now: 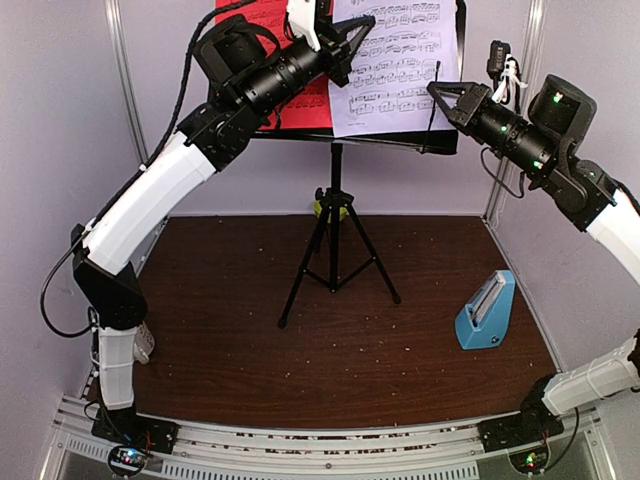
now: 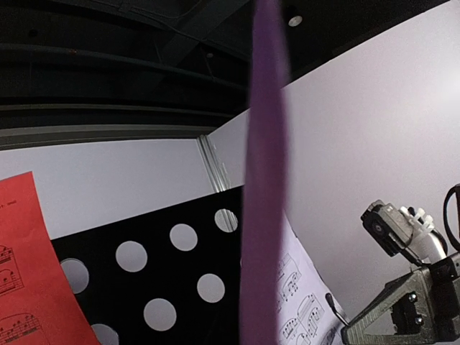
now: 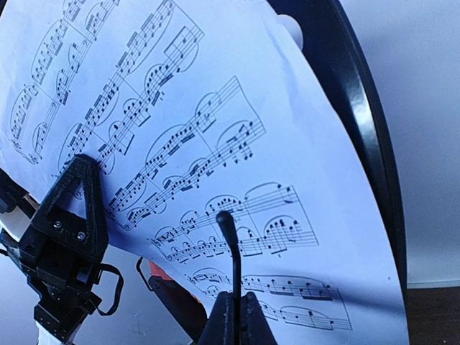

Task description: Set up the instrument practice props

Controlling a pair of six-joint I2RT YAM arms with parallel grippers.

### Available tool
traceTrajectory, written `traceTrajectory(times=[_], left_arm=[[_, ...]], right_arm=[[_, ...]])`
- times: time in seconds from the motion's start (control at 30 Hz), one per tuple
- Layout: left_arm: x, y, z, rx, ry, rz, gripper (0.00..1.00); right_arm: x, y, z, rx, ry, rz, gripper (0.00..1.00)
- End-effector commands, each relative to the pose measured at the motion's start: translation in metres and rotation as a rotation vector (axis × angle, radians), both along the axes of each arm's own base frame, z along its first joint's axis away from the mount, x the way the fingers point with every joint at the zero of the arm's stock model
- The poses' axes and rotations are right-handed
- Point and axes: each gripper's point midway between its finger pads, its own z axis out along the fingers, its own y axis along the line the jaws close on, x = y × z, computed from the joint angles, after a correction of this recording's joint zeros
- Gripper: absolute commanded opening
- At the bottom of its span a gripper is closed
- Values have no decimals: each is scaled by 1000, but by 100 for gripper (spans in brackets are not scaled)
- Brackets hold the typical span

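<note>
The black perforated music stand [image 1: 335, 215] stands on its tripod at the table's middle back. A red sheet [image 1: 262, 30] and a white sheet [image 1: 400, 60] rest on its desk. My left gripper [image 1: 348, 42] is shut on the white sheet's left edge; in the left wrist view that sheet [image 2: 264, 180] runs edge-on up the frame, beside the desk [image 2: 144, 215] and red sheet [image 2: 25, 273]. My right gripper [image 1: 443, 97] is shut on the stand's thin black page-holder wire [image 3: 233, 251], fingers [image 3: 248, 320] closed around it in front of the white sheet [image 3: 215, 108]. The blue metronome [image 1: 487, 310] stands at the right.
A small yellow bowl [image 1: 330, 207] sits behind the tripod. A white object [image 1: 143, 342] lies at the table's left edge behind the left arm. Enclosure walls close the left, back and right. The brown table [image 1: 230, 330] carries scattered crumbs.
</note>
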Motion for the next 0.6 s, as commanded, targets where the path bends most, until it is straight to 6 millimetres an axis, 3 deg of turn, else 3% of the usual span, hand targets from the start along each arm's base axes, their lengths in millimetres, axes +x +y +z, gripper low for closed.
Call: traceTrajectory(times=[0.0, 0.13, 0.33, 0.57], left_arm=[[-16, 2, 13, -22, -57, -16, 0], [-13, 3, 13, -18, -60, 3, 0], [-14, 7, 18, -30, -57, 11, 26], [-15, 13, 21, -34, -56, 31, 31]], right_arm=[[-11, 0, 10, 2, -51, 25, 0], [-11, 0, 10, 1, -54, 26, 0], [-12, -1, 10, 1, -56, 26, 0], [-11, -1, 9, 2, -52, 24, 0]])
